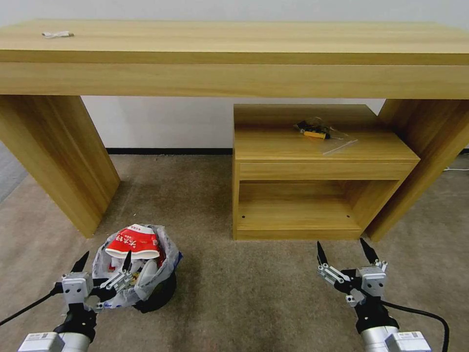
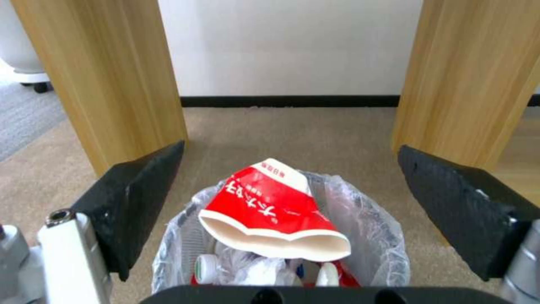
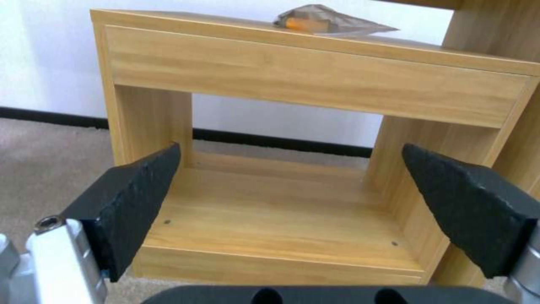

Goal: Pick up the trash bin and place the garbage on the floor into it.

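- Down at the lower left of the head view, the trash bin (image 1: 146,288) stands on the floor (image 1: 244,293), its crinkled white liner bag spilling over a black body.
- Inside it, a red-white carton (image 1: 133,242) lies crumpled on top, poking above the rim; the left wrist view shows the same carton (image 2: 270,211) over a small white-capped bottle (image 2: 206,267) and tissue deeper down.
- Just in front of the bin, the left gripper (image 1: 105,261) hovers with its jaws spread wide and nothing between them; in its own camera the two black fingers (image 2: 135,202) stand to either side of the bin's mouth.
- At the lower right of the head view, the right gripper (image 1: 343,251) hangs over bare carpet, also wide open and empty, facing the low wooden shelf unit (image 1: 312,171).
- No loose litter is visible on the carpet in these frames, so the collecting step looks finished or nearly so.
- Any further move would call for finding leftover garbage elsewhere, or for closing on the bin's rim without crushing the liner.
- Above, the long counter (image 1: 234,54) spans the top of the frame, a small packet (image 1: 57,34) at its upper left.
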Tool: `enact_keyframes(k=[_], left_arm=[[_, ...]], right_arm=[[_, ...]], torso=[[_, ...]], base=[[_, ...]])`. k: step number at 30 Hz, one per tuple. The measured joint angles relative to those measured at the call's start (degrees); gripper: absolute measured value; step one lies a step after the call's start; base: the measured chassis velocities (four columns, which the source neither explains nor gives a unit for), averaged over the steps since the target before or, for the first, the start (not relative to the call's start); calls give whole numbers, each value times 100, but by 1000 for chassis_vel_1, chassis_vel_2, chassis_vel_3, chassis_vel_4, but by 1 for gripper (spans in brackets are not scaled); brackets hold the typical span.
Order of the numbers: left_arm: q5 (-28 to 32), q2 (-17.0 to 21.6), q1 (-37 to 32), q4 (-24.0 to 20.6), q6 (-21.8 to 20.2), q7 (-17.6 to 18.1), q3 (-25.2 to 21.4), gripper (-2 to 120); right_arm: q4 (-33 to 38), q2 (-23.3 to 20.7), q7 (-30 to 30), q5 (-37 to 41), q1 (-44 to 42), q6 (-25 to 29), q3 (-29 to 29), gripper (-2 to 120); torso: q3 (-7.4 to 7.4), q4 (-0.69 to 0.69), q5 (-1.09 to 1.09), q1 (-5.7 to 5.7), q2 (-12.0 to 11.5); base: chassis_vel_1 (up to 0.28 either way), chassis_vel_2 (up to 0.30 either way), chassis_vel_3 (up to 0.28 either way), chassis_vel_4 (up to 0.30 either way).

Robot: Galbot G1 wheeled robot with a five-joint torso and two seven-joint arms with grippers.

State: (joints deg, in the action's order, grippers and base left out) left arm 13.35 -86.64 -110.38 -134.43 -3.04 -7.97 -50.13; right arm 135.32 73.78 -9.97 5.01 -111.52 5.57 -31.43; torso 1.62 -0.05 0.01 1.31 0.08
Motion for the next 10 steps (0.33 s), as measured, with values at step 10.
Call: enact_keyframes(k=[10], left_arm=[[5,4,10,11,-3,-3,-1,100]], right_arm=[[-3,-4,5,5,10,-7,1,100]], torso=[[0,0,0,0,0]], base=[[0,0,0,0]])
